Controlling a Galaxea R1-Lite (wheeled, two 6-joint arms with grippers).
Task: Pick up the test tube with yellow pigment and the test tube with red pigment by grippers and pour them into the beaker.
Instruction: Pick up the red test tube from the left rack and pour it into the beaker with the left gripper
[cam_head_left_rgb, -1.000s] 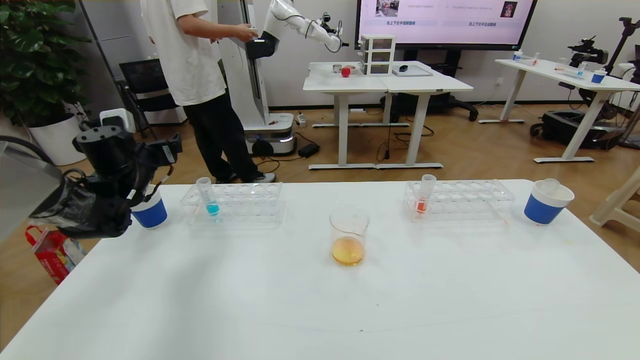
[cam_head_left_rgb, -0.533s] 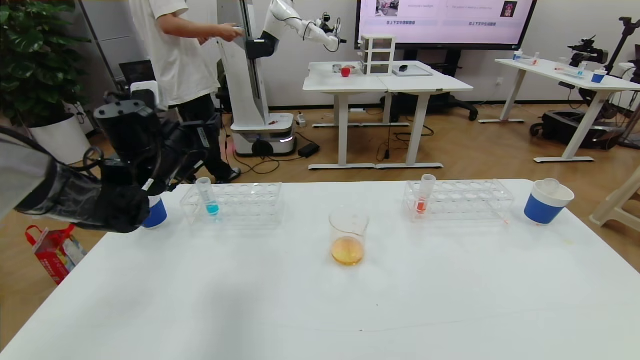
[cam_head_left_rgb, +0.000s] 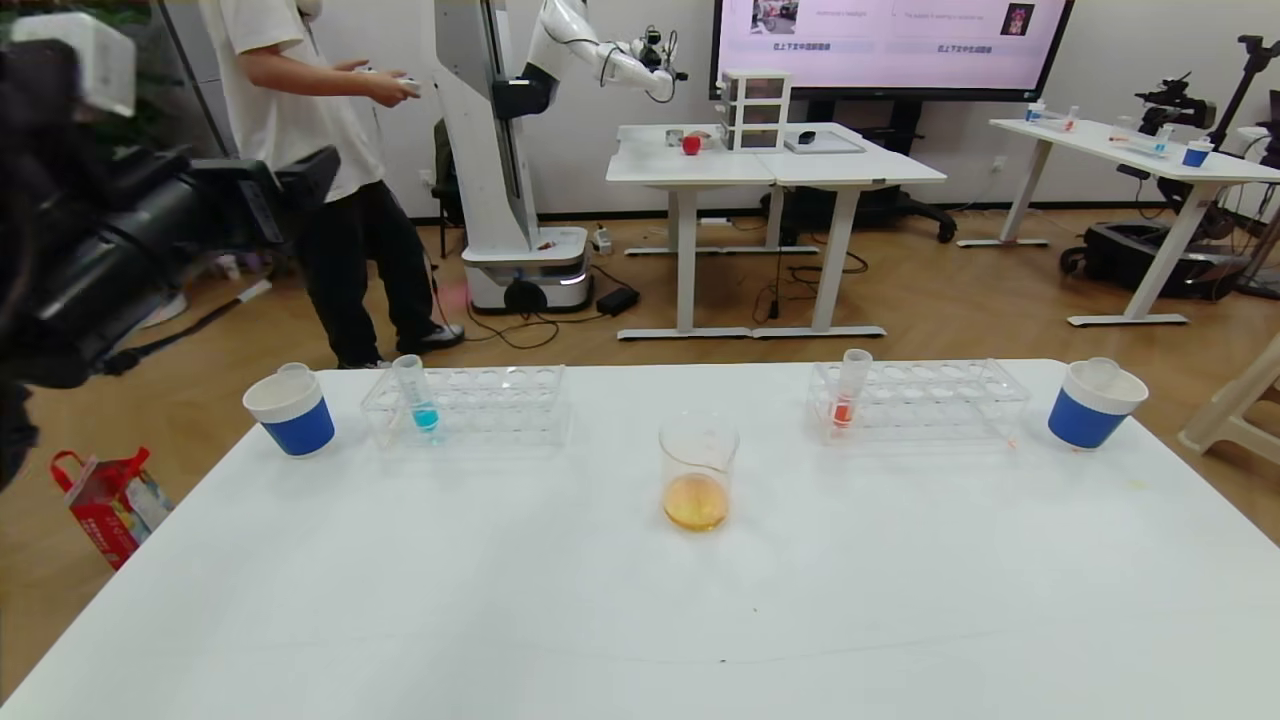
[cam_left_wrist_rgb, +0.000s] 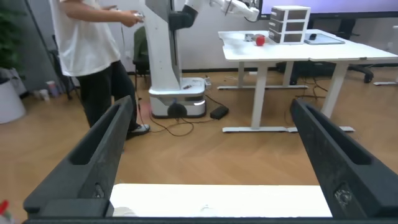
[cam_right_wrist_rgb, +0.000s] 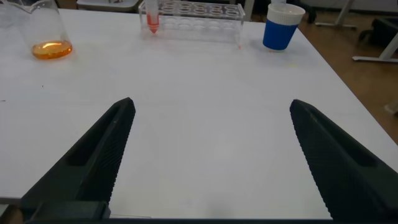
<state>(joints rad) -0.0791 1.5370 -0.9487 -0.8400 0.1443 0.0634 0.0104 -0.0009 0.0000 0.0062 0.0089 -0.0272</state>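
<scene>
showing one beaker (cam_head_left_rgb: 698, 478), two cups (cam_head_left_rgb: 290, 411)

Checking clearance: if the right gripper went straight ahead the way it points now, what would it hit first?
Probably nothing near: the open right gripper faces bare table. Farther along stands the rack with the red tube, though depth is unclear.

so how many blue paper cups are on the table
2. One blue paper cup stands at the table's far left, beside the rack with the blue tube. The other cup stands at the far right, past the rack with the red tube. None seems hidden.
</scene>
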